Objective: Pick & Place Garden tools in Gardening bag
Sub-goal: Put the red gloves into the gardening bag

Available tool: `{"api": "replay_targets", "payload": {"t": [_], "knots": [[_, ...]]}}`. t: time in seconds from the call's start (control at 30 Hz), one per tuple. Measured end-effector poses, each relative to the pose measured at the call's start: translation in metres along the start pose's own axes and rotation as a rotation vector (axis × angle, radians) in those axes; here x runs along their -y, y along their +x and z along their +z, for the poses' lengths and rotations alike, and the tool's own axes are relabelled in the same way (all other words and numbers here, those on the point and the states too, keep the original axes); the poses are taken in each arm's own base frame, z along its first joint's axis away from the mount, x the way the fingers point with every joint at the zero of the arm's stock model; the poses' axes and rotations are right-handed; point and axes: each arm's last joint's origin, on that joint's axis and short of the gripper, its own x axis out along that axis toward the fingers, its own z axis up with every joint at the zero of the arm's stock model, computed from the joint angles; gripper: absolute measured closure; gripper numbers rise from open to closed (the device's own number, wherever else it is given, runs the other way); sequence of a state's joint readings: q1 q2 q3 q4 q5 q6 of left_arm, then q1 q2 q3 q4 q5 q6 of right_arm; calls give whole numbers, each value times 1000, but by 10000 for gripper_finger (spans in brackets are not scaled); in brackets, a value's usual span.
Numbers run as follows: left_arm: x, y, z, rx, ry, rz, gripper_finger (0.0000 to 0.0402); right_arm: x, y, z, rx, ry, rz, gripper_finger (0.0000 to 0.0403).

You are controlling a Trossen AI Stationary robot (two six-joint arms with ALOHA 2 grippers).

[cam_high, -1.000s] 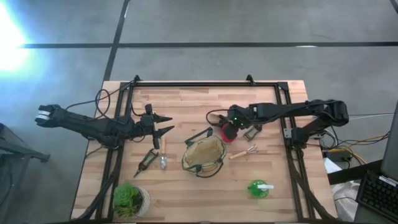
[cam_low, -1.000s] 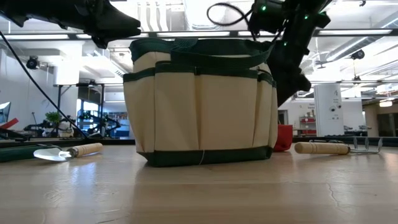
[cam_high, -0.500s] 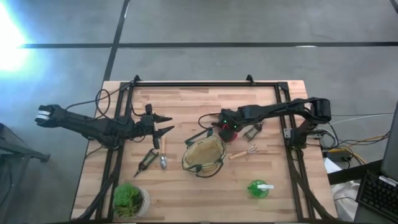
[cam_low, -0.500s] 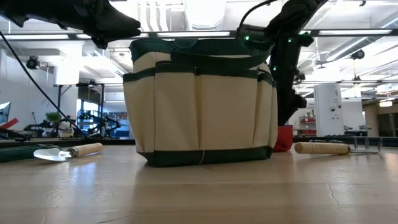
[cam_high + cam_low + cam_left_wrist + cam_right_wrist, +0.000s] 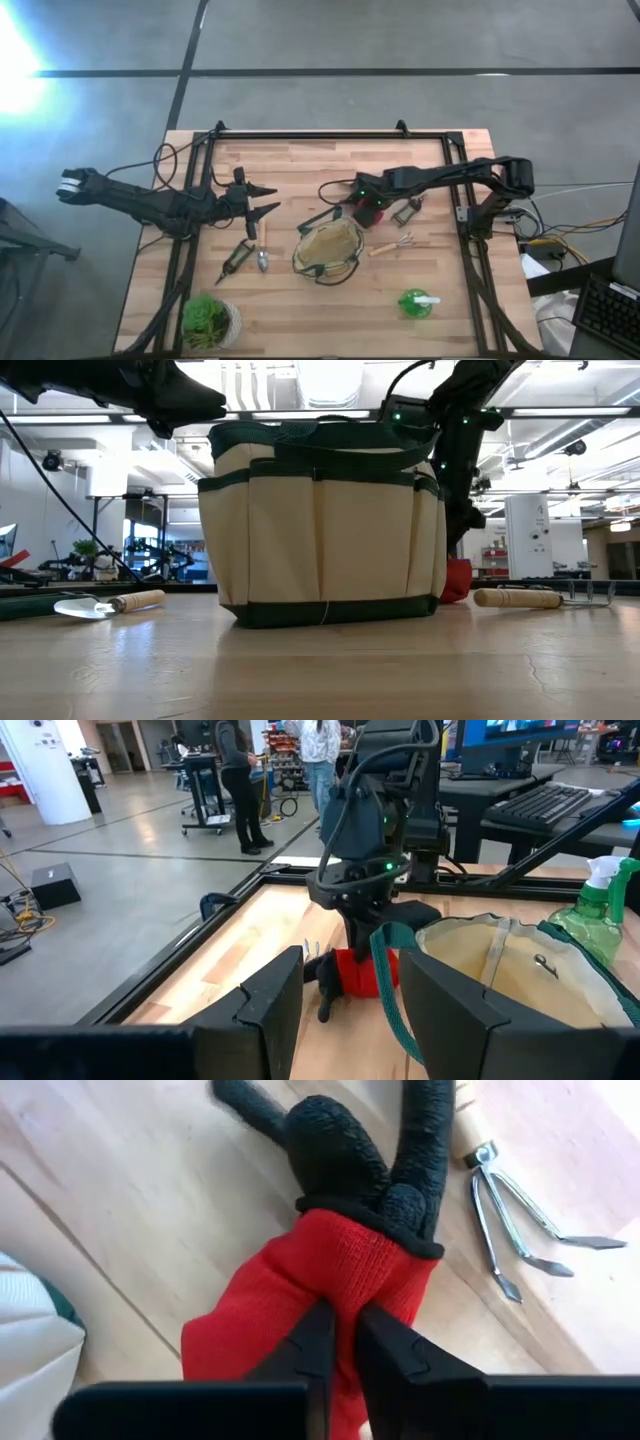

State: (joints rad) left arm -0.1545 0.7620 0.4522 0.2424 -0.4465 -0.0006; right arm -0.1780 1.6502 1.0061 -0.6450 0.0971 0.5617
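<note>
Nearest the front table edge: green spray bottle (image 5: 415, 302) with white nozzle, lying alone front right, and a leafy plant in a pale pot (image 5: 209, 320) at the front left corner. Mid-table sits the gardening bag (image 5: 328, 249), upright, mouth open, strap handles loose; low view shows its pale side panels with dark green trim (image 5: 322, 530). Left of the bag, a wooden-handled trowel (image 5: 262, 248) and dark pruners (image 5: 236, 259) lie side by side on the wood. Right of the bag, a wooden-handled rake fork (image 5: 392, 244), tines pointing away from the bag. Just behind the bag's far right edge, the right gripper (image 5: 340, 1325) is down on a red-and-black glove (image 5: 335, 1260), fingers pinched closed on a fold of the red fabric; glove rests on the table, touching the bag side in the low view (image 5: 455, 581). A dark-handled tool (image 5: 520, 1230) lies just beside the glove. Left gripper (image 5: 262, 200) hovers over the table's left-middle, well apart from the bag, fingers spread open, holding nothing.
</note>
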Motion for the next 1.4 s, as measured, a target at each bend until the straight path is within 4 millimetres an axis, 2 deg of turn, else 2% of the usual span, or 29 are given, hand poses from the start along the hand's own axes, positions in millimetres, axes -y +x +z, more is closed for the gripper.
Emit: {"api": "replay_targets", "payload": {"t": [0.13,0.33,0.57,0.8,1.1,1.4], "knots": [[0,0,0,-4,2,0,234,1,-8,0,16,-3,5,391],[0,0,0,-5,2,0,234,5,-31,-3,57,-8,23,393],[0,0,0,-4,2,0,234,14,-65,-10,140,-24,8,394],[0,0,0,-3,1,1,234,21,-101,-15,327,-52,-22,394],[0,0,0,-3,1,0,234,4,-133,-20,546,-246,99,394],[0,0,0,-3,1,0,234,-30,-155,-28,775,-530,211,394]]}}
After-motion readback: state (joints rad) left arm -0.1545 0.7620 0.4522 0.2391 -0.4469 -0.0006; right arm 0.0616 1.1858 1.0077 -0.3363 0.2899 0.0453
